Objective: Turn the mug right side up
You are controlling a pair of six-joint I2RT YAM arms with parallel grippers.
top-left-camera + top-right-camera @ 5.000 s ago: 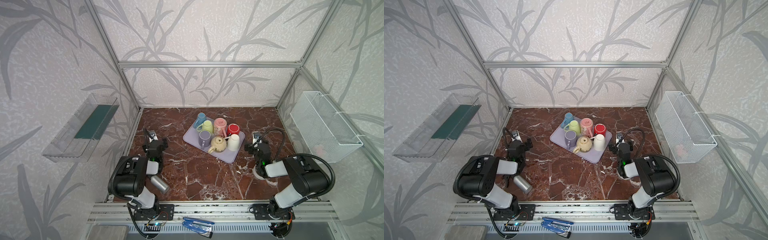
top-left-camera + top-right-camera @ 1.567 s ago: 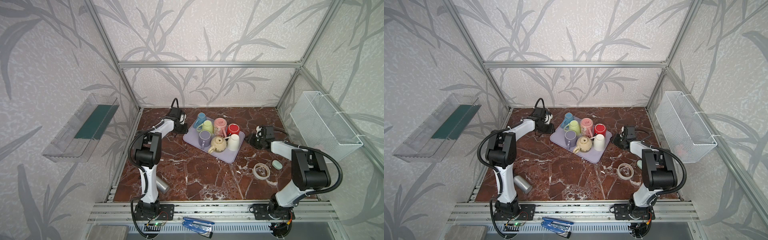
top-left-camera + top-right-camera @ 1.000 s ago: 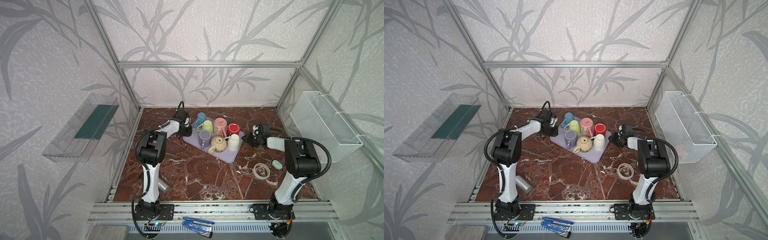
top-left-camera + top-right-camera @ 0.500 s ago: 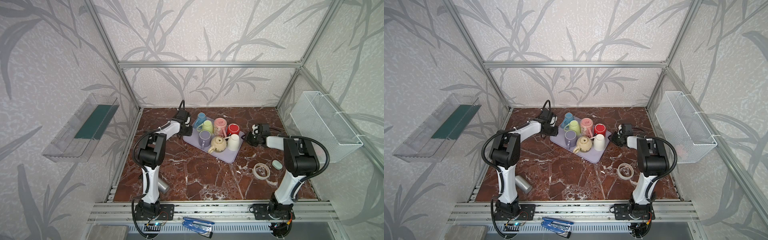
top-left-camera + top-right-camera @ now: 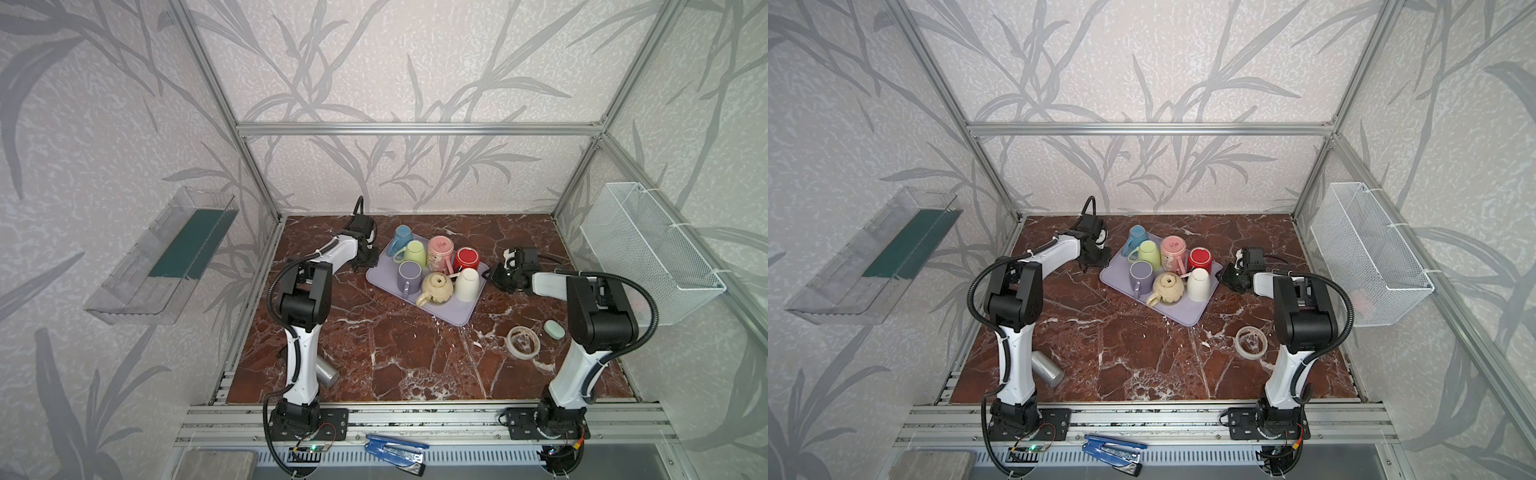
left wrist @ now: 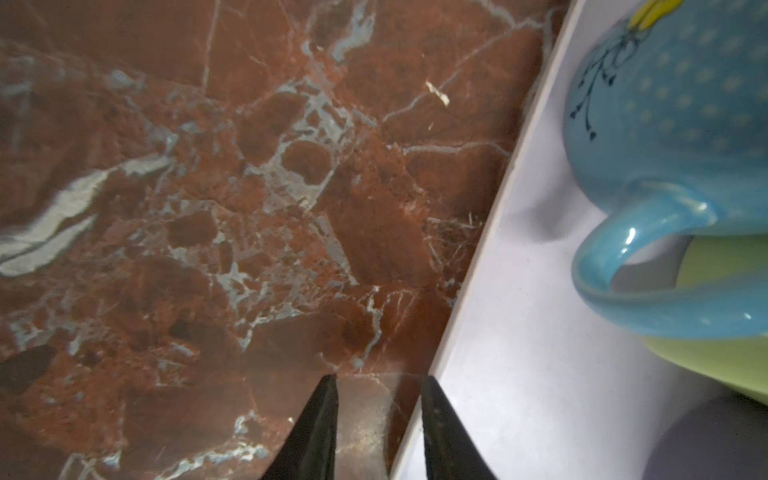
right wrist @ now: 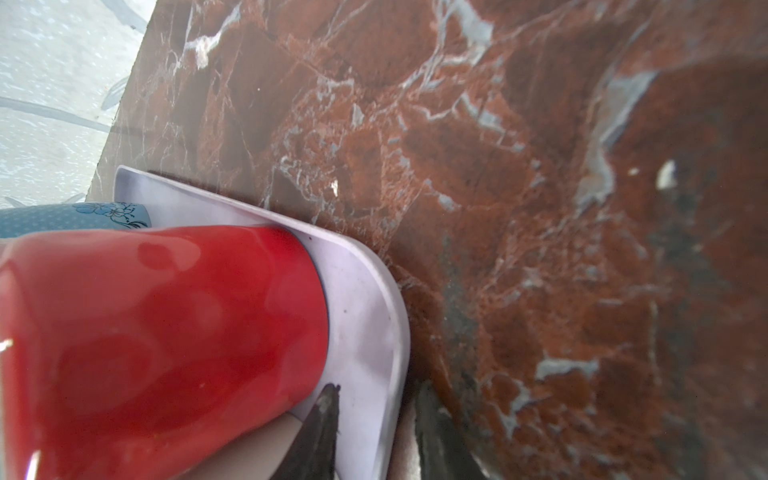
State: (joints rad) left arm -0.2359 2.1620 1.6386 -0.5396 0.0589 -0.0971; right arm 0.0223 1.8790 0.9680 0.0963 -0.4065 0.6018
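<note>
Left tool (image 6: 379,378) sits low over the tabletop (image 6: 208,208), jaws a little apart with marble and the lilac tray's edge between them. The lilac tray (image 6: 519,374) has its edge running just beside one fingertip (image 6: 436,415). Ahead of that tool, on the tray, I see a blue mug (image 6: 685,104) with its handle turned toward the tool and a green mug (image 6: 727,357) right against it. On the tray's far side from it, the right tool (image 7: 376,386) has its jaws partly open and straddling the rim, one tip over the tray floor and the other over marble. I cannot tell whether either tip touches the rim. Just beside the inner tip, a red mug (image 7: 166,324) stands on the tray, apparently bottom-up.
</note>
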